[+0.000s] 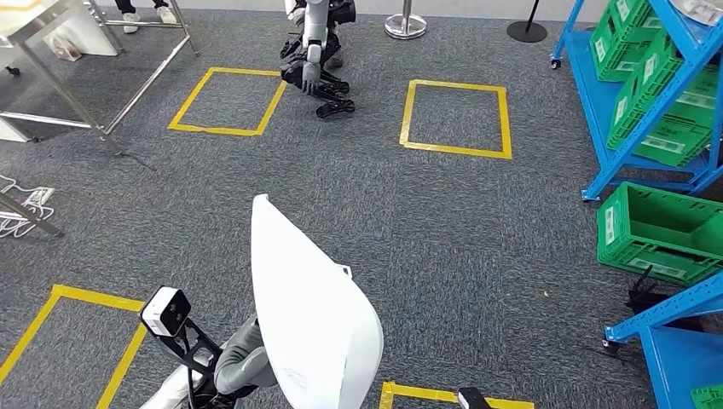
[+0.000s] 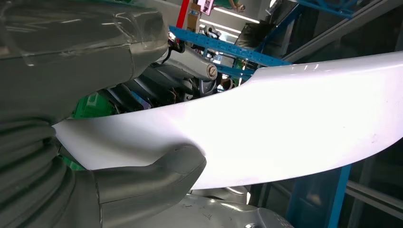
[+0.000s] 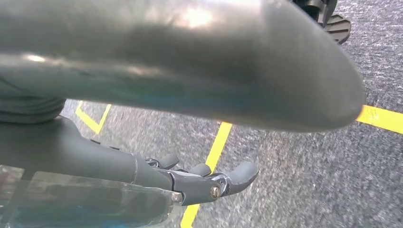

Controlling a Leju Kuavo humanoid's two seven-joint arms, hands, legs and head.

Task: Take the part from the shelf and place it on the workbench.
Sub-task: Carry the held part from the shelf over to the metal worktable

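My left hand [image 1: 242, 361] grips a large white curved panel, the part [image 1: 316, 322], low in the head view, standing up over the grey carpet. In the left wrist view the glossy white part [image 2: 290, 118] crosses the picture, with my left hand [image 2: 95, 183] clamped on its edge, thumb on one face. The blue shelf [image 1: 682, 94] stands at the right. The metal-framed workbench [image 1: 60, 51] is at the far left. My right hand [image 3: 204, 180] hangs over the carpet, fingers stretched out, holding nothing.
Green crates [image 1: 661, 230] sit on and under the blue shelf. Another robot [image 1: 317, 60] stands far ahead between two yellow tape squares [image 1: 456, 119]. A stanchion base [image 1: 405, 27] is behind it. Yellow tape [image 1: 77, 298] also marks the floor near my left side.
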